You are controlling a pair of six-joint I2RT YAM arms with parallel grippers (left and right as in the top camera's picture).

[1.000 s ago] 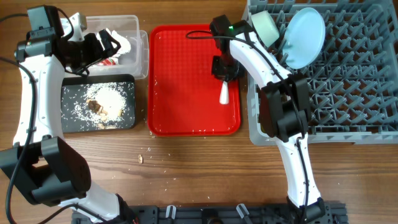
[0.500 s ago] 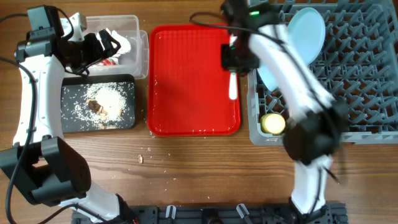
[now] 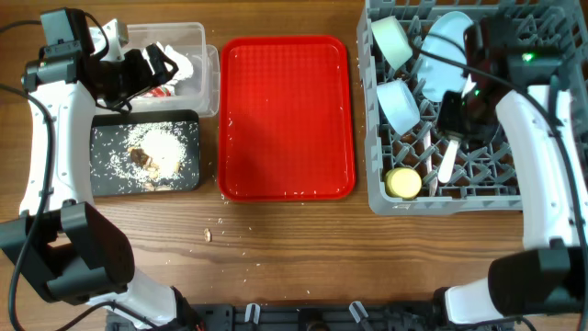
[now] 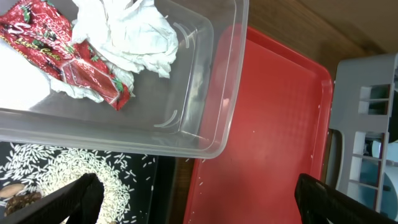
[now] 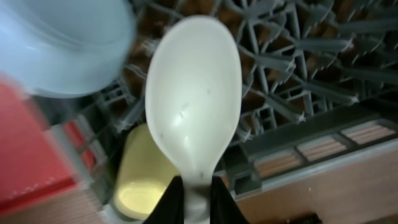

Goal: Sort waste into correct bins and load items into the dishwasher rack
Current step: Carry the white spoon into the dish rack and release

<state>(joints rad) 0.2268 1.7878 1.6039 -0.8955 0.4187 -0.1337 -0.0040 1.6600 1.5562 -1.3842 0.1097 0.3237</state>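
My right gripper (image 3: 452, 122) is shut on a white plastic spoon (image 3: 446, 161) and holds it over the front of the grey dishwasher rack (image 3: 542, 188); in the right wrist view the spoon (image 5: 193, 93) hangs above the yellow cup (image 5: 140, 180). The rack holds the yellow cup (image 3: 402, 182), a pale blue bowl (image 3: 399, 106), a pale green bowl (image 3: 390, 41) and a pale blue plate (image 3: 441, 41). My left gripper (image 3: 147, 69) is open over the clear tub (image 3: 197, 41), which holds the white napkin (image 4: 134, 34) and the red wrapper (image 4: 62, 56). The black tray (image 3: 106, 179) holds rice scraps (image 3: 156, 152).
The flat red serving tray (image 3: 287, 115) lies between the bins and the rack, with a few rice grains on it. More grains and a crumb (image 3: 208, 234) lie on the wooden table in front of it.
My right arm has carried the spoon from the red tray rightward over the dishwasher rack. The left arm has not moved.
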